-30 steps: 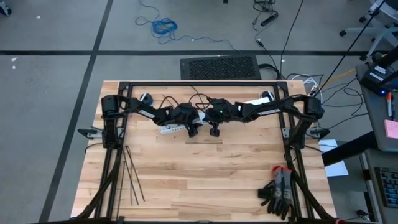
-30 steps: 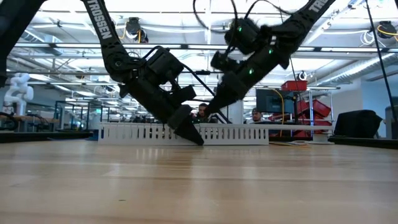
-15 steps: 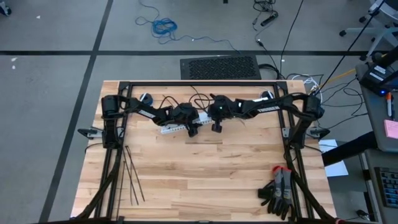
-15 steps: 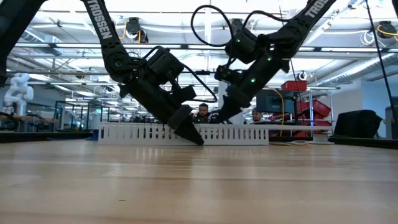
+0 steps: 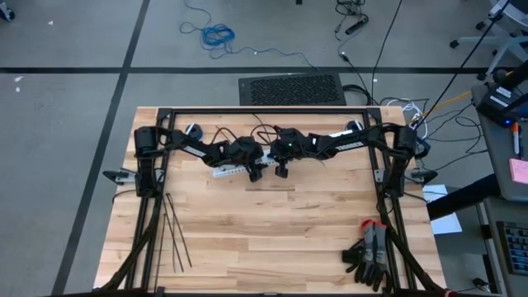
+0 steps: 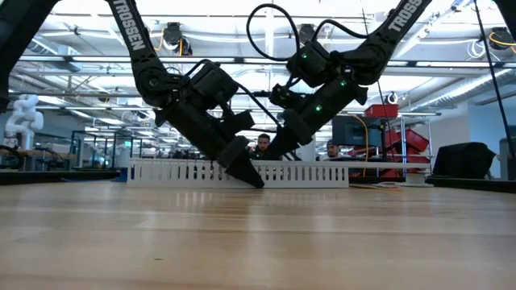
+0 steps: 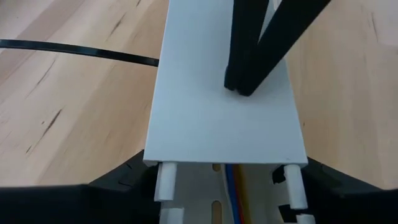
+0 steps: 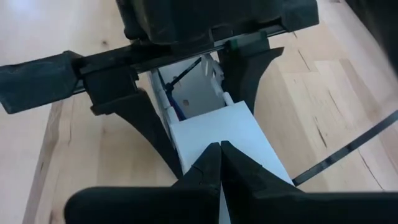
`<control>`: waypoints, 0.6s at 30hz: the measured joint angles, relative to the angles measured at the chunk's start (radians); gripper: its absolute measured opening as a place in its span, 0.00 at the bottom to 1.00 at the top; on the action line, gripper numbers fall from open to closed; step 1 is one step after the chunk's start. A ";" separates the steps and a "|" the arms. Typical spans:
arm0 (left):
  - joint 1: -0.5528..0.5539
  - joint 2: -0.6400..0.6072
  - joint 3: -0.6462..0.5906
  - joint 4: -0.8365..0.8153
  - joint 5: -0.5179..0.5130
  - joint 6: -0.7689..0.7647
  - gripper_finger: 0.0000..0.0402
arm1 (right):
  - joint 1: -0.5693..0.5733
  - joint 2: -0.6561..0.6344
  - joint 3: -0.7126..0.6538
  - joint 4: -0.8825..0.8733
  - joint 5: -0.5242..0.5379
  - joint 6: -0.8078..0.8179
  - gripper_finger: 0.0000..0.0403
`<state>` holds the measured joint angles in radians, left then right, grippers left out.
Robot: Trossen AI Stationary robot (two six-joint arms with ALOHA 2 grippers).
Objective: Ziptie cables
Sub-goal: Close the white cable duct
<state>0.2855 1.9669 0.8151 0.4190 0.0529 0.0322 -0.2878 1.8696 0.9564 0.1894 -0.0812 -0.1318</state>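
my left gripper (image 5: 255,173) straddles the white duct (image 7: 224,118) near the table (image 5: 272,239) far edge, clamping its sides; the cables (image 7: 235,190) lie inside it. my right gripper (image 5: 281,172), clenched, presses the duct lid, having come down from above. zipties (image 5: 173,231) lie well apart by the left edge; the near boards stay free.

Black zipties (image 5: 175,235) loose, table's left-front; cables (image 7: 234,190) inside duct.
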 joint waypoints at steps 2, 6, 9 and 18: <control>0.000 -0.025 0.000 -0.016 0.027 0.003 0.61 | 0.000 0.001 0.000 -0.001 -0.006 0.004 0.00; 0.000 -0.115 -0.002 -0.118 0.080 0.009 0.68 | 0.004 0.003 -0.001 -0.002 -0.028 0.005 0.00; -0.004 -0.202 -0.002 -0.231 0.093 0.032 0.73 | 0.004 0.003 -0.002 -0.009 -0.030 0.002 0.00; -0.008 -0.331 0.006 -0.357 0.051 0.040 0.75 | 0.002 0.003 -0.003 -0.009 -0.011 -0.010 0.00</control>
<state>0.2775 1.6360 0.8210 0.0617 0.1036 0.0717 -0.2859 1.8729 0.9539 0.1806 -0.0920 -0.1420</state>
